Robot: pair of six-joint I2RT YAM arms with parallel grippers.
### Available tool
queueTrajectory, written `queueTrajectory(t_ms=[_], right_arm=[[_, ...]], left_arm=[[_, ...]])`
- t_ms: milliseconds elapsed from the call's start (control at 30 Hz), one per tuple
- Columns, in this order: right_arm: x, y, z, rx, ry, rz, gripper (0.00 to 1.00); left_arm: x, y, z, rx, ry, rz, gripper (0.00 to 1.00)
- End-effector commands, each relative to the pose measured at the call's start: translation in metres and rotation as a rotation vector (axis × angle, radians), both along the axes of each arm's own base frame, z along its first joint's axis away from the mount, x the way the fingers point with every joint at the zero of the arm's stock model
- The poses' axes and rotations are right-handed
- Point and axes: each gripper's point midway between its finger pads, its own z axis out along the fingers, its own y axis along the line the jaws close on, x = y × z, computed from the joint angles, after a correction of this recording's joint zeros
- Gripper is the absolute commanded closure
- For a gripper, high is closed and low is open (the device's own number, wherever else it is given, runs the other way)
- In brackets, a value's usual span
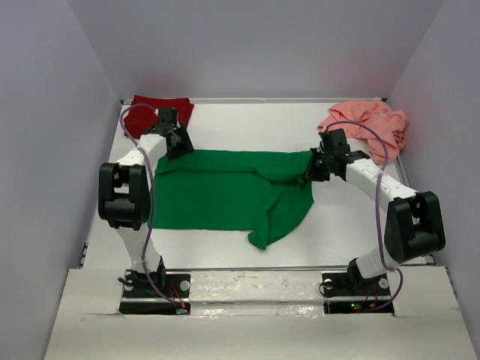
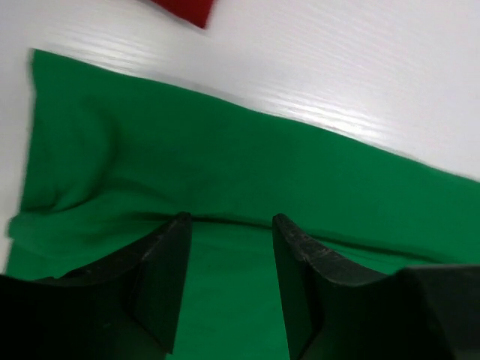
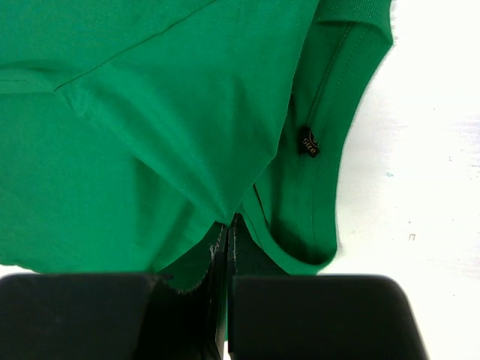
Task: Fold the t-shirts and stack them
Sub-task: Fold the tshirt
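Top external view: green t-shirt (image 1: 225,191) spread across the middle of the white table (image 1: 247,124), mostly flat on its left part, rumpled and folded over on the right, one corner trailing toward the near edge; dark red t-shirt (image 1: 160,106) at the far left corner, well apart from the salmon pink t-shirt (image 1: 369,124) bunched in a heap at the far right corner; neither one touching the green. Down at the green shirt's far left corner, left gripper (image 1: 177,144); at its far right edge, right gripper (image 1: 316,166).

Left wrist view: fingers (image 2: 161,285) set wide apart, green cloth lying below and beyond them, nothing seen caught between (whether the tips touch the cloth, cannot tell); a red corner at the top edge of that view, on bare white table, apart from the green hem.

Right wrist view: jaws pressed nearly together, only a thin slit showing, clamped on a pinch of green cloth, creases running in toward the tips; just beside, the ribbed neckband (image 3: 322,217) curving round, with a small dark size tag (image 3: 308,142) sewn inside it; bare white table off to the right.
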Motion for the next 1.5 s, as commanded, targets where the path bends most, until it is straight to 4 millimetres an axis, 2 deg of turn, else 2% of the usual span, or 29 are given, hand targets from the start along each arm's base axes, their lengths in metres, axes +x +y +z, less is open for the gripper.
queueTrajectory(t_ms=[0,100,133,233,267,300,367,533,600,667,1133,1467], right_arm=[[0.008,0.007,0.006,0.014,-0.029,0.013,1.00],[0.009,0.007,0.007,0.014,-0.031,0.014,1.00],[0.009,0.007,0.006,0.013,-0.029,0.012,1.00],[0.009,0.007,0.006,0.012,-0.029,0.011,1.00],[0.009,0.007,0.006,0.011,-0.028,0.011,1.00],[0.009,0.007,0.004,0.011,-0.023,0.012,1.00],[0.009,0.007,0.005,0.012,-0.025,0.014,1.00],[0.009,0.007,0.005,0.011,-0.027,0.015,1.00],[0.009,0.007,0.005,0.008,-0.030,0.016,1.00],[0.009,0.006,0.005,0.005,-0.029,0.014,1.00],[0.008,0.006,0.003,0.009,-0.024,0.014,1.00],[0.008,0.006,0.004,0.009,-0.026,0.012,1.00]], left_arm=[[0.007,-0.056,-0.002,-0.081,-0.012,-0.167,0.43],[0.007,-0.074,-0.004,-0.067,-0.012,-0.201,0.42],[0.009,-0.086,0.000,-0.071,-0.023,-0.221,0.43],[0.015,-0.104,0.005,-0.090,-0.038,-0.253,0.43],[0.013,-0.115,0.000,-0.108,-0.021,-0.274,0.43],[0.017,-0.122,0.005,-0.117,-0.033,-0.286,0.43],[0.016,-0.136,0.000,-0.116,-0.022,-0.312,0.44],[0.021,-0.164,0.004,-0.118,-0.035,-0.359,0.48],[0.019,-0.171,-0.002,-0.120,-0.018,-0.375,0.71],[0.019,-0.176,-0.007,-0.127,-0.005,-0.384,0.99],[-0.002,-0.198,-0.029,-0.139,0.063,-0.441,1.00],[-0.018,-0.198,-0.048,-0.129,0.151,-0.455,1.00]])
